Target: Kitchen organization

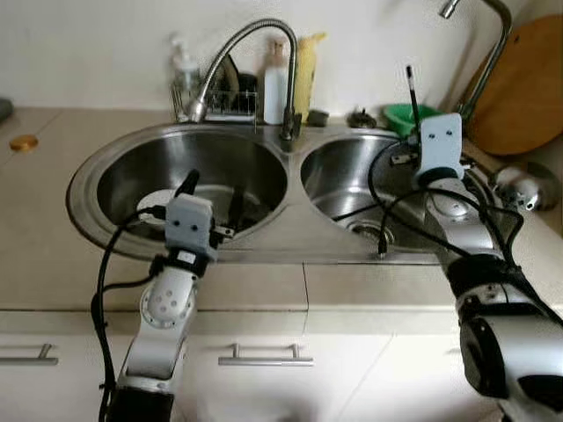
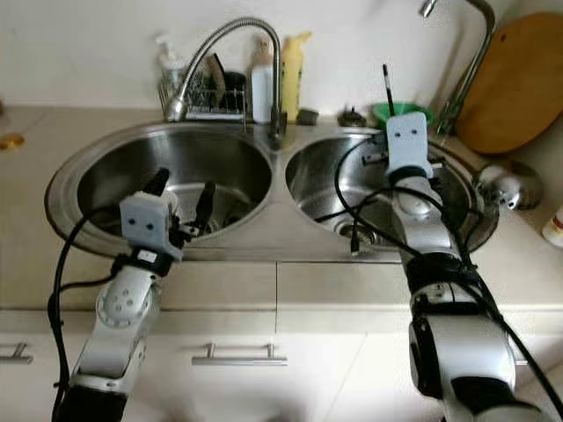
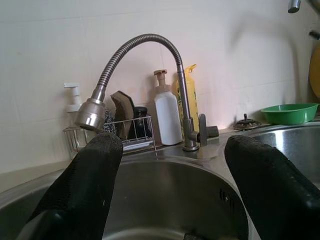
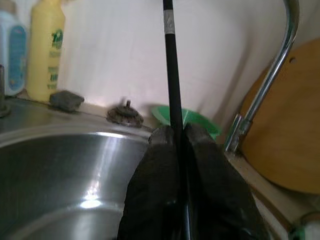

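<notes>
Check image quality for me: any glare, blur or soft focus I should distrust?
Right wrist view: soft throughout, glare patch on the right sink basin, the black stick still readable. Left wrist view: faucet sharp, near fingers blurred. Head views: even light, mild reflections in the steel.

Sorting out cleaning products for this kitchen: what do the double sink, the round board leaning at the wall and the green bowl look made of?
The double-basin sink looks like brushed stainless steel, silvery with soft reflections. The round brown board appears to be wood, matte and warm-toned. The shallow green bowl is probably plastic, given its uniform bright colour, though glazed ware cannot be excluded.
</notes>
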Available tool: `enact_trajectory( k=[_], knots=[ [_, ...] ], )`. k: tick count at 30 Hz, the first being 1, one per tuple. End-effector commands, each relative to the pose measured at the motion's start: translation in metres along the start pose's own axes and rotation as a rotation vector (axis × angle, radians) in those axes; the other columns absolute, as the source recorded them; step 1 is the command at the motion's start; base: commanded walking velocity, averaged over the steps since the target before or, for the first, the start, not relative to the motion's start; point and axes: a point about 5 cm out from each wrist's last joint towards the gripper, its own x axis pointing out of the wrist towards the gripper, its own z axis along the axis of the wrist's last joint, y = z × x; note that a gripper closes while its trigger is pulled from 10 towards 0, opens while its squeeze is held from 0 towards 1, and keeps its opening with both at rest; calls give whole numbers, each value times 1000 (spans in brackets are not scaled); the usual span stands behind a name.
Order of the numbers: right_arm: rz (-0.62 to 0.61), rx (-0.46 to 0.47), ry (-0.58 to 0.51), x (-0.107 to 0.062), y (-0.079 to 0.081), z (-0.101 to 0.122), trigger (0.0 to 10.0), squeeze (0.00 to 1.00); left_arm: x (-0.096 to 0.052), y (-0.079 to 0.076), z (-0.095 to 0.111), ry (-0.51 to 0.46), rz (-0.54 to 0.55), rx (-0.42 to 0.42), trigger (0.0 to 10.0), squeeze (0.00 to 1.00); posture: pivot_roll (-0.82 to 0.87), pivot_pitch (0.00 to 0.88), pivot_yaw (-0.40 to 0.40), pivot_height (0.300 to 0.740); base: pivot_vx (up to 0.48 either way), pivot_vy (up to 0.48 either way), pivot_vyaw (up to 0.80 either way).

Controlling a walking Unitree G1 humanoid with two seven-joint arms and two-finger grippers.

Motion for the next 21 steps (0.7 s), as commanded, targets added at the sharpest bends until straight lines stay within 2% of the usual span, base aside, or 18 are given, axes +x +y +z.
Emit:
enact_trajectory(
  k=[1,2,4,5,8,9,21],
  knots=[
    [47,12,92,0,7,-12,0,0,4,-2,2,-10,-11,4,10000,0,128,0,-45,740,0,0,0],
    [94,6,139,-2,14,-20,3333,0,4,-2,2,-12,-10,4,10000,0,132,0,-49,740,0,0,0],
    [123,0,165,-3,18,-25,3333,0,4,-2,3,-12,-10,4,10000,0,132,0,-49,740,0,0,0],
    [156,-35,221,-6,23,-35,10000,0,5,-3,3,-13,-10,4,10000,0,138,0,-53,740,0,0,0],
    [185,40,233,-10,29,-41,10000,0,3,-2,2,-12,-5,8,10000,0,141,0,-56,740,0,0,0],
    [175,57,220,-9,28,-40,10000,1000,3,-1,2,-10,-4,9,10000,0,141,0,-56,740,0,0,0],
    [128,111,86,-1,15,-16,10000,1000,3,-2,-1,13,-1,23,10000,0,133,0,-52,740,0,0,0]
  ],
)
